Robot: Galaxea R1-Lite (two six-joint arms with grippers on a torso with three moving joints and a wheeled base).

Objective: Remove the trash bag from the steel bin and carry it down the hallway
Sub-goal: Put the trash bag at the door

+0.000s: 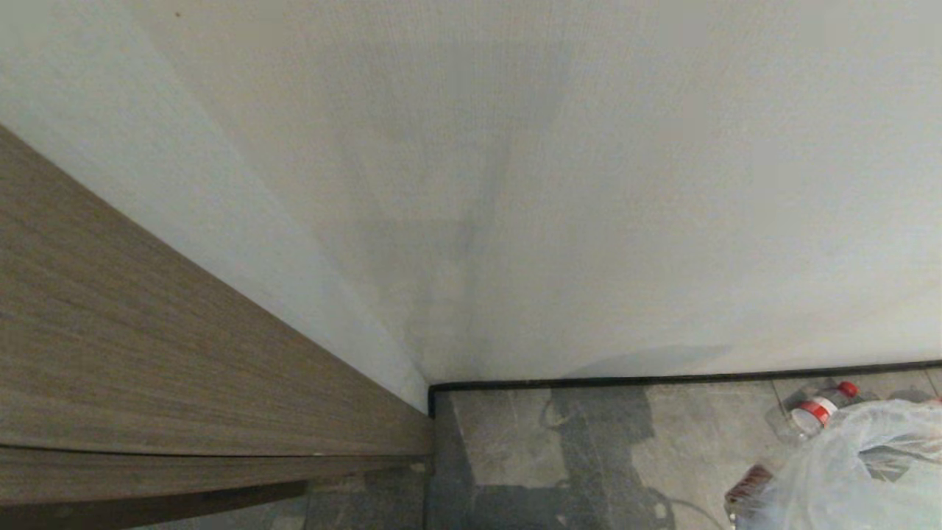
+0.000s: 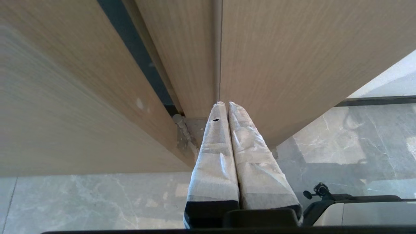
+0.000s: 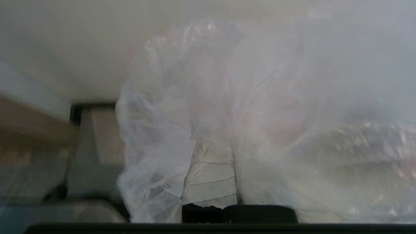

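1. Clear crinkled plastic fills most of the right wrist view: the trash bag point(image 3: 247, 97) is draped over and around the right pincer point(image 3: 213, 146), whose taped fingers point(image 3: 211, 182) are closed with the film bunched about them, gripping the bag.
2. In the head view the same bag point(image 1: 854, 471) shows at the lower right corner, above the floor, just short of the wall.
3. One plastic bottle point(image 1: 817, 408) with a red cap and a red-and-white label lies by the bag near the skirting; whether it sits inside the film or on the tiles beside it, cannot tell.
4. Left pincer point(image 2: 224, 104): wrapped fingers point(image 2: 214, 162) pressed together, closed on nothing, tips pointing at the wood-grain door point(image 2: 276, 65) and its frame.
5. Hallway floor point(image 1: 515, 442): glossy grey marbled tiles, shadowed in the middle.
6. Farther back, black skirting point(image 1: 662, 379) runs along the foot of the plain white wall point(image 1: 552, 184); a wood-grain panel point(image 1: 147, 353) closes the corner on the left.
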